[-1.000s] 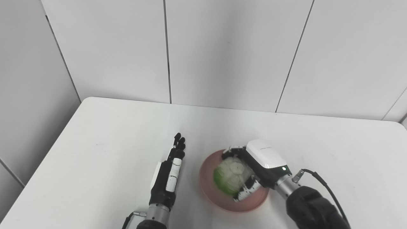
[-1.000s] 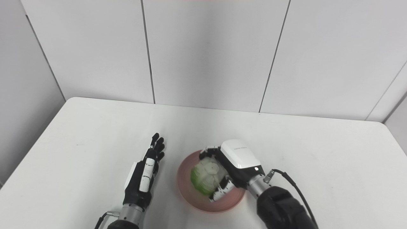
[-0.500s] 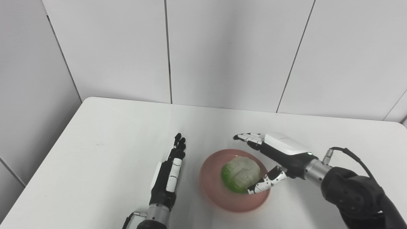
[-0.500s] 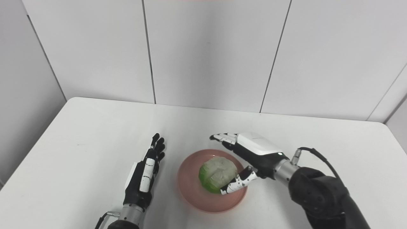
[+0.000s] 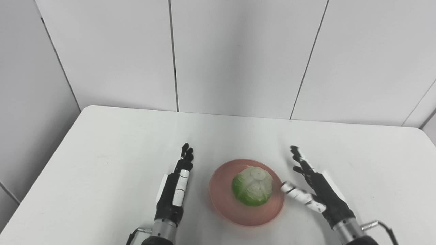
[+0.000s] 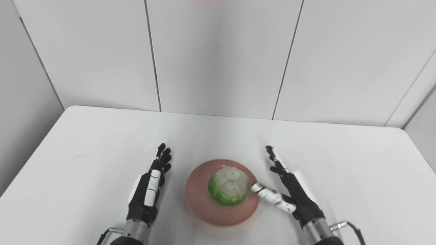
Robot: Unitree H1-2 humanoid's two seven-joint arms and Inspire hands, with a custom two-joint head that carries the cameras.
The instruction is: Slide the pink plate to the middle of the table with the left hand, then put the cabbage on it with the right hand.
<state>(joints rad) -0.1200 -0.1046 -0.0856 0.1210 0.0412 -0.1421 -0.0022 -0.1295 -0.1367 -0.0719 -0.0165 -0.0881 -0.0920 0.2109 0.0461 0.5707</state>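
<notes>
Between the spread, empty left hand (image 5: 172, 195) and right hand (image 5: 320, 192) sits the pink plate (image 5: 221, 204), cabbage (image 5: 252, 185) already on it; task looks finished.

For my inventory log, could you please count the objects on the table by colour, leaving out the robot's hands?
Pink: 1, the plate
Green and white: 1, the cabbage, lying on the plate
Total: 2
</notes>
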